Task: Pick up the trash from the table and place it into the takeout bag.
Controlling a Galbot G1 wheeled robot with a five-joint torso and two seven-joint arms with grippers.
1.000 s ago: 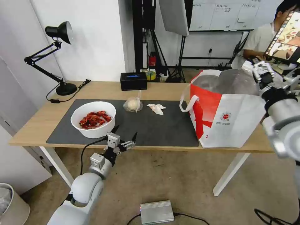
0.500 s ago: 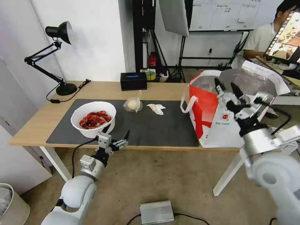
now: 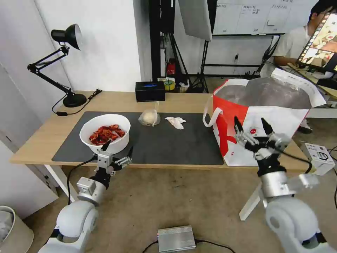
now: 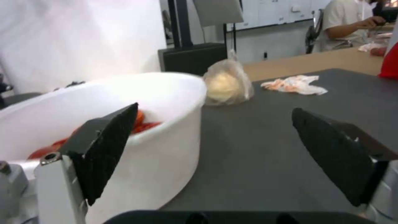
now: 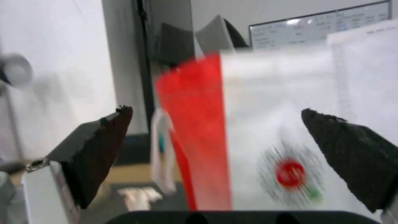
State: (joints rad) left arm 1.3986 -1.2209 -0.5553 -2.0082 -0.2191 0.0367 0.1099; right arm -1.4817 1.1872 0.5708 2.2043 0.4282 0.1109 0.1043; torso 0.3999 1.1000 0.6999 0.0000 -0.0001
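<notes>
Left gripper (image 3: 118, 150) spread at table (image 3: 42, 140) front edge beside bowl (image 3: 105, 137); right gripper (image 3: 252, 128) spread before takeout bag (image 3: 273, 140).

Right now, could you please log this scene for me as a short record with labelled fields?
left gripper: open, empty, at the table's near edge by the white bowl
right gripper: open, empty, in front of the takeout bag
on mat: white bowl of red shells, small clear bag, crumpled tissue
takeout bag: upright on the table's right end

Black desk lamp (image 3: 59, 63) at tabletop's far left corner, black tissue box (image 3: 150, 91) along far edge, silver box (image 3: 176, 238) on floor
</notes>
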